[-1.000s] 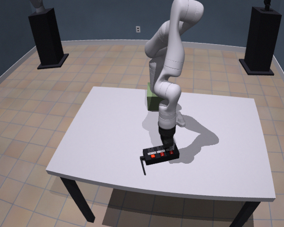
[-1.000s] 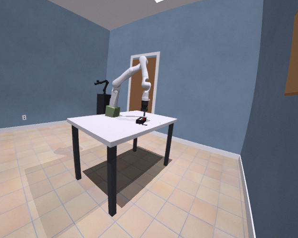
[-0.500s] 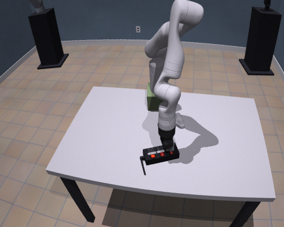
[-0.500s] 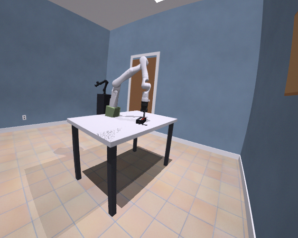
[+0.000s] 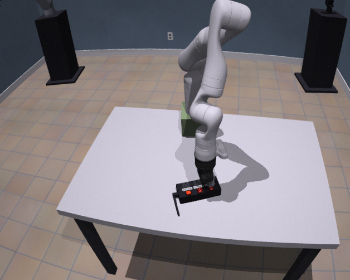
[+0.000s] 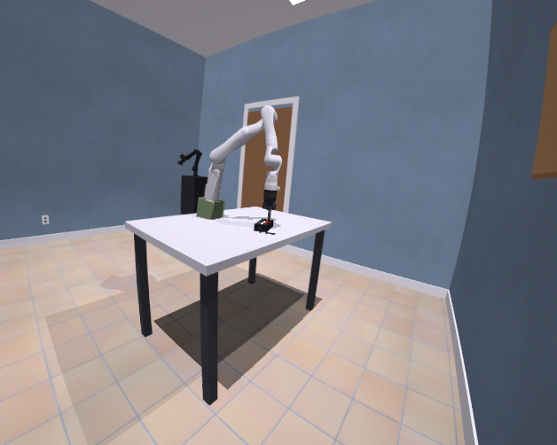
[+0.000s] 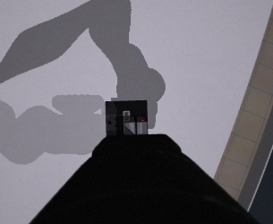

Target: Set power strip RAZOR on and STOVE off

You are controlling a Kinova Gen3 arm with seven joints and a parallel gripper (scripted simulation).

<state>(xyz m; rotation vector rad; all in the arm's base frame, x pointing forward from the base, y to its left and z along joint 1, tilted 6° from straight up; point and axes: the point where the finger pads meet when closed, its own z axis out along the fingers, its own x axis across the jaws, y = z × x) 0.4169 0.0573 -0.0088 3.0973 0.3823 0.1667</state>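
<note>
Can find the power strip [image 5: 199, 198] [image 6: 262, 226] [image 7: 136, 106] flat and right way up on the counter [image 5: 128, 168] [image 6: 189, 237] [image 7: 210, 29], with long axis running sideways in the top view, cord [image 5: 176, 206] at one end. Can see the hand [image 5: 210, 184] [image 6: 269, 216] [image 7: 135, 123] closed narrow, with nothing between the fingers, pointing down over the end far from the cord. Must look for the end switch [image 5: 211, 188] just beside the fingertips, toward the near edge of the counter; cannot tell about contact. Cannot read from here which name belongs to it. Probably needs only a short shift and a press downward, keeping away from the middle switch [image 5: 199, 191].
</note>
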